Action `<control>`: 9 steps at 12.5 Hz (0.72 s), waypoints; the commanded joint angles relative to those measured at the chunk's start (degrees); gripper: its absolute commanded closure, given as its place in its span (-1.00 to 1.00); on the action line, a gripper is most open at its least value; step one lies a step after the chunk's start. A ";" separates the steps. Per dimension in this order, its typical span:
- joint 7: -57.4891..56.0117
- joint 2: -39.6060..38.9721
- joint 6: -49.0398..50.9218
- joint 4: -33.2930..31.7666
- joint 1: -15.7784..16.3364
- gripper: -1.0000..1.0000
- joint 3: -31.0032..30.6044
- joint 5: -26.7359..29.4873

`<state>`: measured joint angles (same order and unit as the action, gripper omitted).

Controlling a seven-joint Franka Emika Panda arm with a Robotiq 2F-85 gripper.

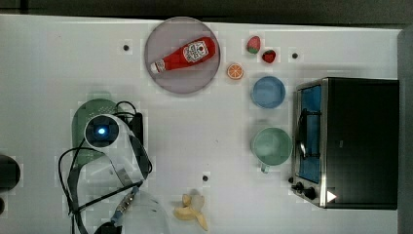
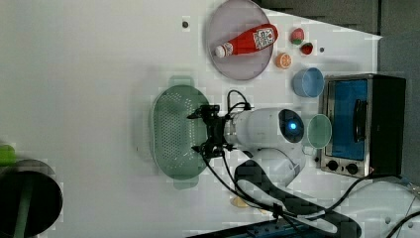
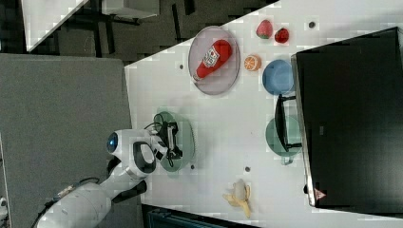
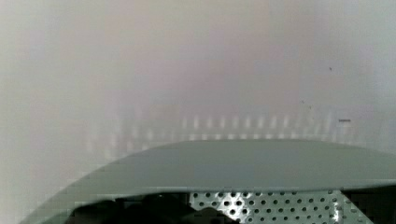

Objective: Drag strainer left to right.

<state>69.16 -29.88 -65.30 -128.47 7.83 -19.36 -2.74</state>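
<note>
- The strainer sits on the white table at the top view's left, well apart from the plate with the ketchup bottle and from the toaster oven at the top view's right.
- In the left view the gripper is at the strainer's rim on the side nearer the arm. Its fingers look spread, one at each end of the black bracket, though I can't tell whether they bear on the plastic.
- The wrist view looks across the strainer's pale rim to the perforated floor beyond, so the hand is very low and close.
- By my reckoning the drag has hardly begun, if at all (the strainer lies far from the cups).
- To do it well, I'd hook a finger firmly inside the wall, keep the hand low and pull slowly and level, so the light plastic slides rather than tips.
- The path wants to run between the plate and the banana, stopping short of the green cup and blue bowl.
</note>
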 commanded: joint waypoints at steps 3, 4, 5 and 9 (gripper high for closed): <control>0.87 3.34 0.96 -1.70 -2.75 -1.00 2.35 0.24; 0.08 4.05 0.95 -2.63 -3.41 -1.00 2.84 0.23; -0.91 4.80 0.95 -3.50 -4.13 -1.00 3.25 0.24; -8.14 7.28 0.95 -6.97 -6.41 -1.00 6.12 0.23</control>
<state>65.86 -26.02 -65.91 -133.62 4.20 -14.60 -1.88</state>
